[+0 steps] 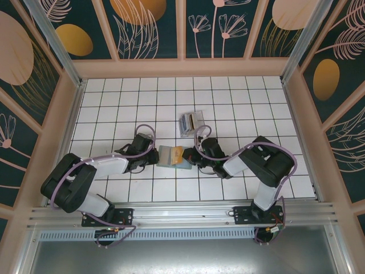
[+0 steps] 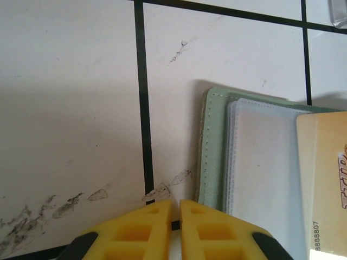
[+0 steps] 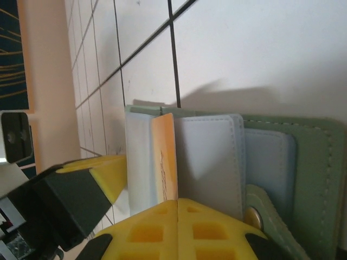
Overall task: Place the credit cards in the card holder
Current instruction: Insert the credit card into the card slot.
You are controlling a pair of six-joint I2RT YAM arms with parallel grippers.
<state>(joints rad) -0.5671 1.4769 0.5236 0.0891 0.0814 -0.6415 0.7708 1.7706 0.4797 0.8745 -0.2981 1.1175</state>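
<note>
Yellow fingers, right tool (image 3: 178,207): pressed together, seam closed on the near end of a tan card (image 3: 164,154).
Tan card: held on edge over the open wallet (image 3: 317,173), standing among its clear sleeves (image 3: 209,157) with one sleeve on either side. Cannot tell whether the far end sits inside a pocket.
Left tool (image 2: 174,207): yellow fingers all but together, only a thin slit between them and nothing in it. Tips are low over the table, just beside the wallet's left edge.
Wallet: grey-green, lying open and flat on the table (image 1: 114,108) between the two tools, in front of the arm bases, about mid-width.
Sleeves: stacked on the wallet's inner face, with stitched borders, inset from the green rim.
Snap (image 3: 254,219): brass stud on a green tab, next to the right tool's finger.
Box (image 1: 189,121): clear, on the table behind the wallet and apart from it. Holds several cards standing on edge.
Table: white tiles, dark grout, with grey scuff marks (image 2: 70,203) near the left tool.
</note>
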